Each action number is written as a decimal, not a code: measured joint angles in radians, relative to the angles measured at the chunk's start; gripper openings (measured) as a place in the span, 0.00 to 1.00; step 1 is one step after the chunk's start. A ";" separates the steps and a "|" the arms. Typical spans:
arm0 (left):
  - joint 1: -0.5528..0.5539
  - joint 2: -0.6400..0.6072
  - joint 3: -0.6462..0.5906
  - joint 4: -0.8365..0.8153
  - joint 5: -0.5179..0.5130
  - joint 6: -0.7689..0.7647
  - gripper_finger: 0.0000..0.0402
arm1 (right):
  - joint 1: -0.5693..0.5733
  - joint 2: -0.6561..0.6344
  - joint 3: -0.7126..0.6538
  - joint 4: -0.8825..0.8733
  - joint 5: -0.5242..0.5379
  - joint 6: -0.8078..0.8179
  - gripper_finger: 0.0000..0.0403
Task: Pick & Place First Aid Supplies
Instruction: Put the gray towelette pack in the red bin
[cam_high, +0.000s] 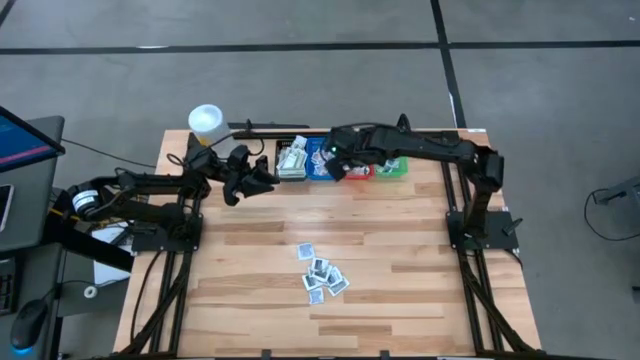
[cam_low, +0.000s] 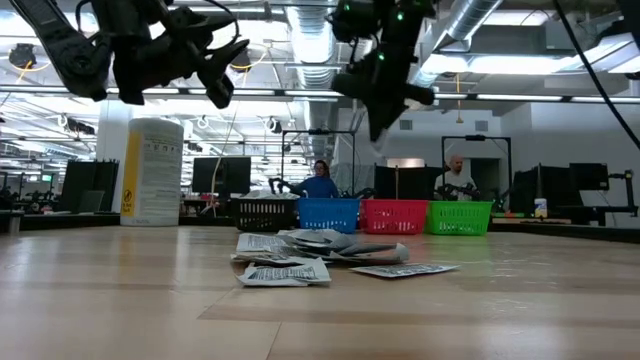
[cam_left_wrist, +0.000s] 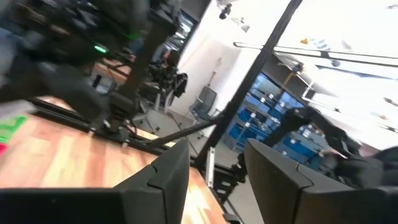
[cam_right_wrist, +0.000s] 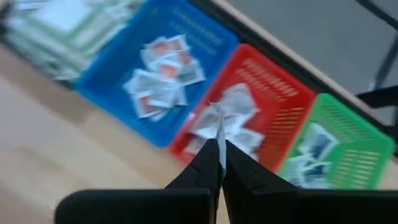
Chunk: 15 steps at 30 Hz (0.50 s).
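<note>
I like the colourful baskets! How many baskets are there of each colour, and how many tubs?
Black basket: 1
Blue basket: 1
Red basket: 1
Green basket: 1
White tub: 1
Total: 5

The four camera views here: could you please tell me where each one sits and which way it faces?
High view: overhead, looking straight down on the table, both arms and the loose packets.
Low view: at table-top height, looking level across the packets to the bins and room; both arms hang in from above.
Left wrist view: on the left arm, looking past its open end effector into the room.
Right wrist view: above the bins, its end effector shut on a packet.
Shared: the red bin.
</note>
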 joint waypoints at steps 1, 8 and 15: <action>-0.011 0.000 0.000 0.000 -0.001 0.000 0.38 | -0.016 0.000 0.000 -0.006 0.003 -0.001 0.00; -0.086 0.000 0.000 -0.004 -0.027 0.009 0.38 | -0.097 0.070 0.000 -0.008 0.003 -0.045 0.02; -0.133 0.000 0.000 -0.004 -0.033 0.011 0.38 | -0.108 0.137 -0.001 -0.006 0.002 -0.102 0.09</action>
